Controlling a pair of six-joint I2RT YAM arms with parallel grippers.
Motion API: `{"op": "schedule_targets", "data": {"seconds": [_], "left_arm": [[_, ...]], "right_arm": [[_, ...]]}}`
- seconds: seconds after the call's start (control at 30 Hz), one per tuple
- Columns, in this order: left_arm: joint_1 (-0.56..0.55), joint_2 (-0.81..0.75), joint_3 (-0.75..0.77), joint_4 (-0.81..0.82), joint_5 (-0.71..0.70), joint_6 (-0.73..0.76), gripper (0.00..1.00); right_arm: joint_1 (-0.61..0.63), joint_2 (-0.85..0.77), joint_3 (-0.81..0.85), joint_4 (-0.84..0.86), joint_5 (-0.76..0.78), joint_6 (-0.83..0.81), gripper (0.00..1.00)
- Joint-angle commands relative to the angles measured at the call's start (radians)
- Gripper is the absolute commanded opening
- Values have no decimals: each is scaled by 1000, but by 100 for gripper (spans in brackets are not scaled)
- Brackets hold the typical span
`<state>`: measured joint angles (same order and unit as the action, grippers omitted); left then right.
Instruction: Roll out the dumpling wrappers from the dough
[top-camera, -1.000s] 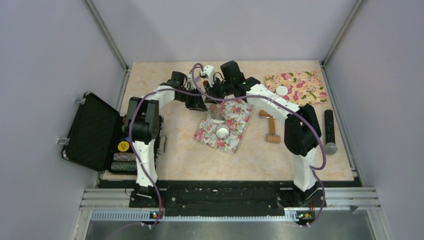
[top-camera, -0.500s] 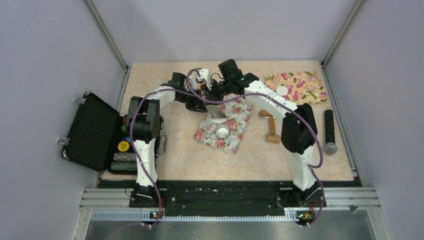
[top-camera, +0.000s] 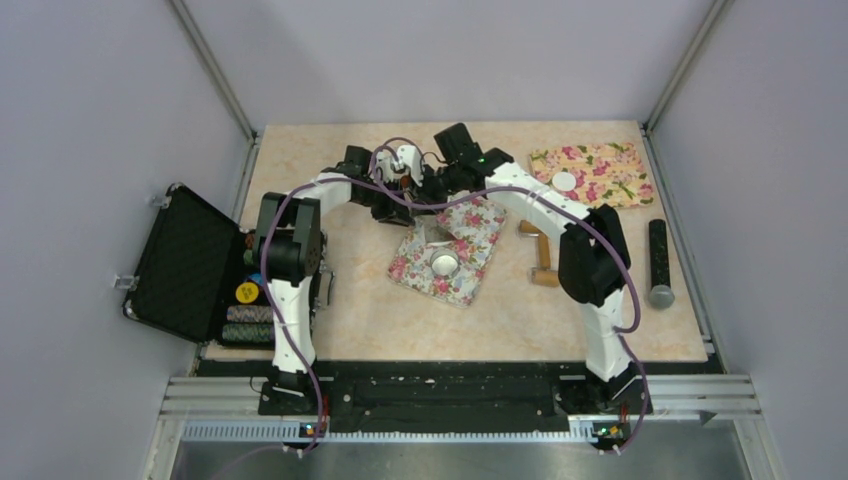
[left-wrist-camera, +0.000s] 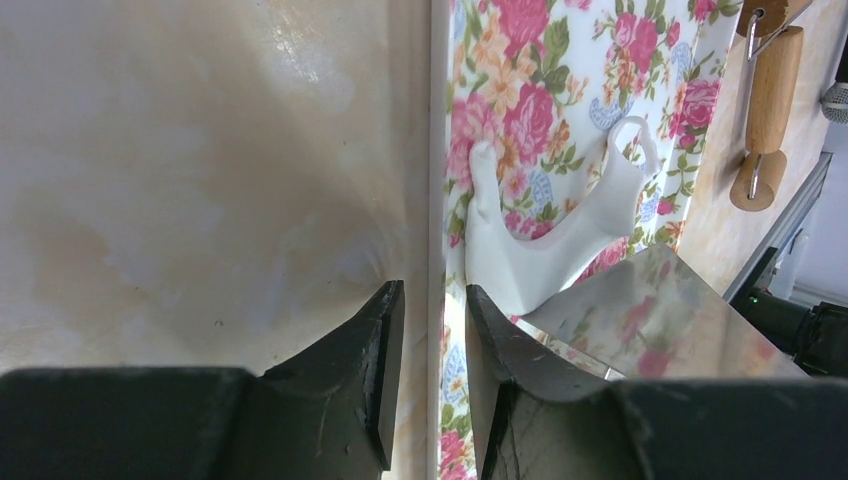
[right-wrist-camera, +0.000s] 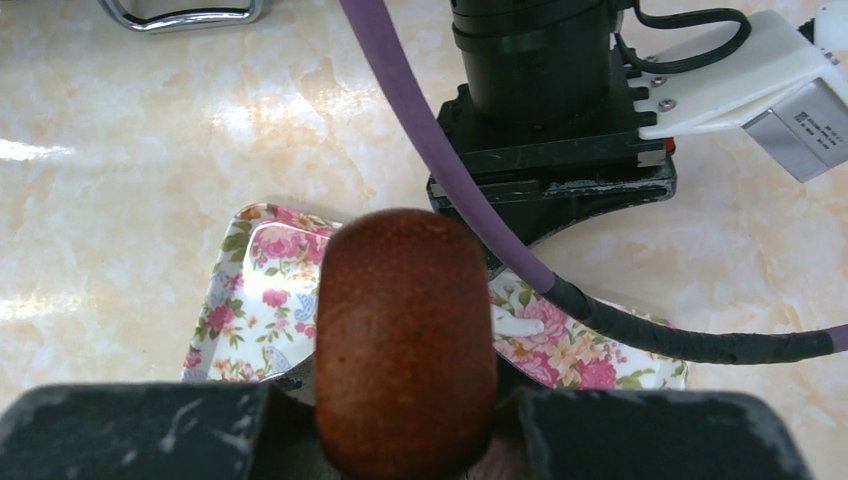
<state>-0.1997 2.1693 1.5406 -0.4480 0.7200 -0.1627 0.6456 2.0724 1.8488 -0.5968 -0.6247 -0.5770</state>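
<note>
The dough (left-wrist-camera: 545, 250) lies as a stretched, ragged white strip on the middle floral mat (top-camera: 470, 235), near its far edge. My right gripper (right-wrist-camera: 405, 395) is shut on the brown wooden handle (right-wrist-camera: 405, 320) of a scraper. Its shiny blade (left-wrist-camera: 650, 320) stands on the mat right by the dough. My left gripper (left-wrist-camera: 432, 300) is open a little, its jaws astride the mat's far edge (left-wrist-camera: 437, 150), a gap on each side. One flat round dumpling wrapper (top-camera: 564, 181) rests on the second floral mat (top-camera: 600, 170) at the back right.
A small glass bowl (top-camera: 444, 263) stands on the middle mat. A wooden rolling pin (top-camera: 541, 255) lies right of that mat, a black cylinder (top-camera: 660, 262) farther right. An open black case (top-camera: 185, 262) sits on the table's left end.
The right arm has shifted slightly down with the scraper. The left gripper stays at the mat's edge, its jaws no wider.
</note>
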Motion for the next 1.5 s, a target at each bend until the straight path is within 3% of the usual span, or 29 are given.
{"op": "schedule_targets", "data": {"seconds": [0.0, 0.17, 0.37, 0.53, 0.87, 1.2, 1.47], "left_arm": [[-11, 17, 11, 9, -12, 16, 34], [-27, 25, 24, -14, -69, 19, 31], [-56, 40, 48, -44, -145, 30, 20], [-66, 42, 56, -53, -182, 34, 0], [-68, 42, 53, -55, -188, 35, 0], [-69, 38, 50, -56, -184, 40, 0], [-69, 41, 52, -55, -177, 40, 0]], "right_arm": [[3, -5, -6, 85, 103, -45, 0], [12, -37, -50, 169, 178, -35, 0], [19, -58, -52, 180, 209, -36, 0], [22, -59, -66, 191, 255, -41, 0], [23, -79, -138, 319, 459, -79, 0], [4, -44, -90, 409, 612, -144, 0], [-18, -51, -27, 408, 599, -104, 0]]}}
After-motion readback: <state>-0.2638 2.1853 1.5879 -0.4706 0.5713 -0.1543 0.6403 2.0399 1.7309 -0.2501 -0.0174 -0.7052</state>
